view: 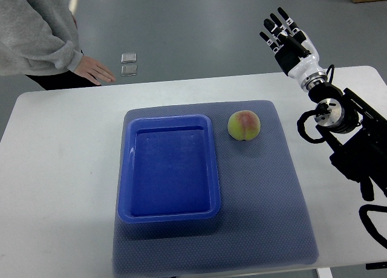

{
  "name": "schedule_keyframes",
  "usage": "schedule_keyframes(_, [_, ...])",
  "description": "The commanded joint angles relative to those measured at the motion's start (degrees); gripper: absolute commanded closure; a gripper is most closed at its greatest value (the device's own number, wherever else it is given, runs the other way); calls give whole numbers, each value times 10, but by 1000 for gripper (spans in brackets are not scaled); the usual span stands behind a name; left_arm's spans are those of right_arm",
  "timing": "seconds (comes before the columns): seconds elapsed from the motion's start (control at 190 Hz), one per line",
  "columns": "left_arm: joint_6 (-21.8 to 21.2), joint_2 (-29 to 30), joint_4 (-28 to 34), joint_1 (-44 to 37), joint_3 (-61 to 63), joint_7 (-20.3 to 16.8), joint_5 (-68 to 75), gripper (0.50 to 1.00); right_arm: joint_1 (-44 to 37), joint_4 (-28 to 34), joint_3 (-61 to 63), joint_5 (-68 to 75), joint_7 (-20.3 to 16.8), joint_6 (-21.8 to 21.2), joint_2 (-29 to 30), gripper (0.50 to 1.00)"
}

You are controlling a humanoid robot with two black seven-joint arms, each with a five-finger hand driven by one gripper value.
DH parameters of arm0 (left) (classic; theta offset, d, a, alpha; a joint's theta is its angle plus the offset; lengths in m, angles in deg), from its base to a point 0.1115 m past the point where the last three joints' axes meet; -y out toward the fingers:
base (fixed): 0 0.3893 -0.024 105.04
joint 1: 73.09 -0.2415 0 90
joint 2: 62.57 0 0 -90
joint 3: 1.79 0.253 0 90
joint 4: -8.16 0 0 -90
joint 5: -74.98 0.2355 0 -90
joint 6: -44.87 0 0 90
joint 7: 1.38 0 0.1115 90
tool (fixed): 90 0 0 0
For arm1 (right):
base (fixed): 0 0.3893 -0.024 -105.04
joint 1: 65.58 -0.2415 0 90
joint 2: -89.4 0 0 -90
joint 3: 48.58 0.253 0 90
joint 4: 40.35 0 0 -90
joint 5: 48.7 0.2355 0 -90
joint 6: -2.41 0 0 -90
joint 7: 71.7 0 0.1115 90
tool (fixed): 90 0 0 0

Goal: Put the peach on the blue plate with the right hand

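Nothing of the task looks done yet. The right robot hand [284, 33] hovers with fingers spread, holding nothing. The peach [244, 126] sits on the mat, below and left of it, just beside the blue plate [128, 169], which is empty.

White table [60, 169], rounded corners, fills most of the top view. One thing sits directly on it: a grey-blue mat [284, 199], roughly centred, slightly right of middle, its near edge close to the table's near edge. On the mat: blue tray [124, 187] on the left half, peach [244, 126] just right of the tray's far corner, not touching it. Rest of the table surface is plain white.
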Motion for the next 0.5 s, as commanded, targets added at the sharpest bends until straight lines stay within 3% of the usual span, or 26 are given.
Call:
schedule_keyframes(0.0, [0, 0, 1, 0, 0, 0, -1, 500, -1, 1, 1, 3, 0, 0, 0, 570])
schedule_keyframes(0.325, [3, 0, 0, 1, -1, 0, -2, 500, -3, 3, -3, -6, -1, -9, -2, 570])
schedule_keyframes(0.404, [3, 0, 0, 1, 0, 0, -2, 500, -6, 3, -23, -16, -2, -13, -12, 570])
schedule_keyframes(0.493, [3, 0, 0, 1, 0, 0, -2, 500, -29, 38, -117, -83, -27, -14, -60, 570])
